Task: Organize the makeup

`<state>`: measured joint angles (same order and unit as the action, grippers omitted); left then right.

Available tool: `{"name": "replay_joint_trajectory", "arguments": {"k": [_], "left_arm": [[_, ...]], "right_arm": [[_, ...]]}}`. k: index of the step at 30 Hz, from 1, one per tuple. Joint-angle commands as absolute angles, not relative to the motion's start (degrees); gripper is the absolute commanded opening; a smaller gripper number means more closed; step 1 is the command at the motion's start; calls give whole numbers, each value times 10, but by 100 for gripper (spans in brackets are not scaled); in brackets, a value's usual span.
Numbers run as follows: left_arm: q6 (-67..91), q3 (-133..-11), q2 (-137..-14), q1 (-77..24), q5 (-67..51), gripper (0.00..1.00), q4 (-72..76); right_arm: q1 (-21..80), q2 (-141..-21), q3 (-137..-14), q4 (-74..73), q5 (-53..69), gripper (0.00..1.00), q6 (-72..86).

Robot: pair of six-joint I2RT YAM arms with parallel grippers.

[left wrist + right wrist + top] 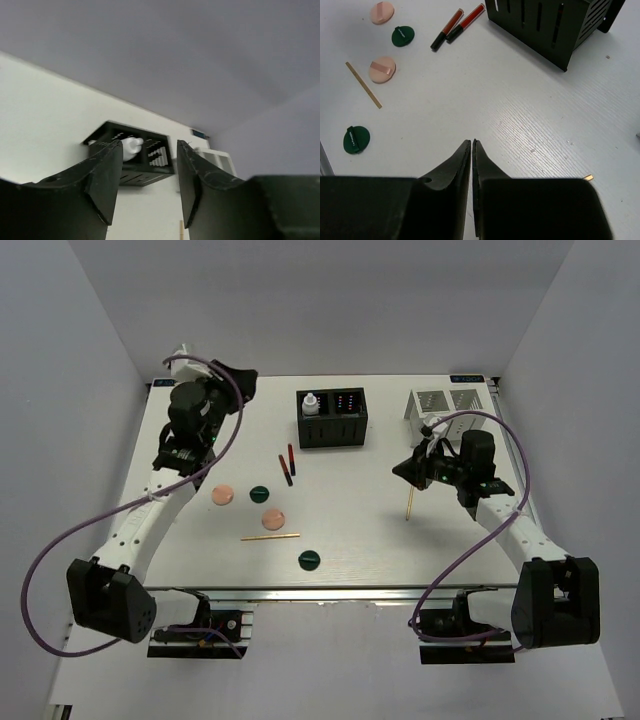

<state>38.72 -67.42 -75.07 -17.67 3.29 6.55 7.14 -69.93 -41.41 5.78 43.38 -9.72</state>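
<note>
Makeup (274, 518) on table (380, 530) | left gripper (149, 150) raised, spread | right gripper (471, 145) low, pressed together

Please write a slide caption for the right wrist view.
Right pincer shut over the table, red pencils and black box ahead.

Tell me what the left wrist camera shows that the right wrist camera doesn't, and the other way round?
Only the left wrist view: the white bottle standing in the left compartment of the black box, the white slotted box beyond it, the grey wall, and the left fingers spread apart.
Only the right wrist view: two pink discs, two green discs, two red pencils and a tan stick beside them, all loose, plus the right fingers pressed together.
Both: the black box and the white table.
</note>
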Motion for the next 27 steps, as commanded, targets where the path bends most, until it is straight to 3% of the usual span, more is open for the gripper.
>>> {"name": "replay_joint_trajectory", "arguments": {"k": [1, 8, 17, 27], "left_arm": [[497, -634, -792, -156, 90, 58, -105], [520, -797, -996, -149, 83, 62, -338], [464, -946, -1156, -159, 80, 62, -405], [447, -994, -1226, -185, 73, 61, -431]], "right_arm": [[69, -707, -435, 47, 430, 10, -114], [69, -715, -448, 47, 423, 15, -113], [69, -703, -429, 58, 411, 16, -97], [69, -700, -419, 68, 404, 17, -86]]}}
